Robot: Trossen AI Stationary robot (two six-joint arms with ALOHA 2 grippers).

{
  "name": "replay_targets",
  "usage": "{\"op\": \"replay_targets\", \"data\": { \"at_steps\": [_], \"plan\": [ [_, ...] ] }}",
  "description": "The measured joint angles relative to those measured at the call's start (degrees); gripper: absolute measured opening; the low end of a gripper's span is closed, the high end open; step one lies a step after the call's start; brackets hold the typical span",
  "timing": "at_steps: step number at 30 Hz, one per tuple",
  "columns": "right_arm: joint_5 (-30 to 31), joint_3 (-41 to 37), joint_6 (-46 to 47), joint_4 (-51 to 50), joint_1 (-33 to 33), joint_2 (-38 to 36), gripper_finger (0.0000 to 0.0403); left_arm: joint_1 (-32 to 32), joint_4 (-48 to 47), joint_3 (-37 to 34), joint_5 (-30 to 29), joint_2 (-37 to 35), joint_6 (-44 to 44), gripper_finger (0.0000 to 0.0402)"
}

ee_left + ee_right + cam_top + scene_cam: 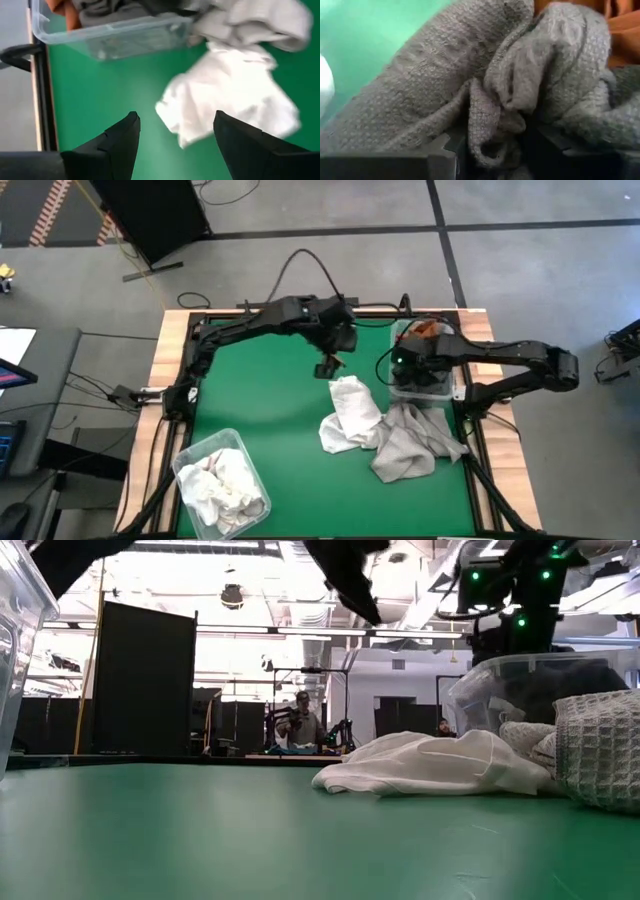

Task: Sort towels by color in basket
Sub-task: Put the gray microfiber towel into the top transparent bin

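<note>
The left gripper (330, 367) hangs above the green table (260, 410) near its far middle, its fingers (117, 145) spread apart with nothing between them, just beyond the white towel (352, 412) that lies crumpled on the mat. A light grey towel (410, 442) sprawls to the right of the white one, touching it, and seems to run up against the clear bin (425, 385) at the far right edge. The right gripper (492, 145) is down in that bin, its jaws partly closed on a fold of grey waffle-weave towel (520, 85), with rust-orange cloth (620, 30) just behind it. At the near left corner a second clear bin (195, 455) holds a heap of white towels (225, 490).
</note>
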Motion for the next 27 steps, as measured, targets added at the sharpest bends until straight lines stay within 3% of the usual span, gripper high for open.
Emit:
{"op": "replay_targets", "data": {
  "at_steps": [6, 11, 18, 22, 27],
  "plan": [
    [-6.4, -6.2, -5.8, 8.2, -5.4, 0.2, 0.0175, -1.6, -6.7, -0.2, 1.2, -5.9, -0.1, 0.0241],
    [-8.0, -6.8, -7.3, 9.3, -6.6, -0.1, 0.0175, -3.3, -7.1, -0.5, 1.1, -10.5, -2.1, 0.0241],
    [-9.4, -0.9, -6.5, -1.0, -5.1, -4.0, 0.0175, -6.1, -9.7, -0.5, 0.6, -11.6, -4.3, 0.0241],
    [-9.4, 4.3, -4.4, -7.4, -3.5, -7.0, 0.0175, -7.8, -12.6, -0.5, -2.6, -11.3, -5.1, 0.0241],
    [-7.2, 10.5, -2.9, -13.0, -1.8, -10.3, 0.0175, -10.0, -13.0, -0.5, -4.4, -11.2, -5.4, 0.0241]
  ]
}}
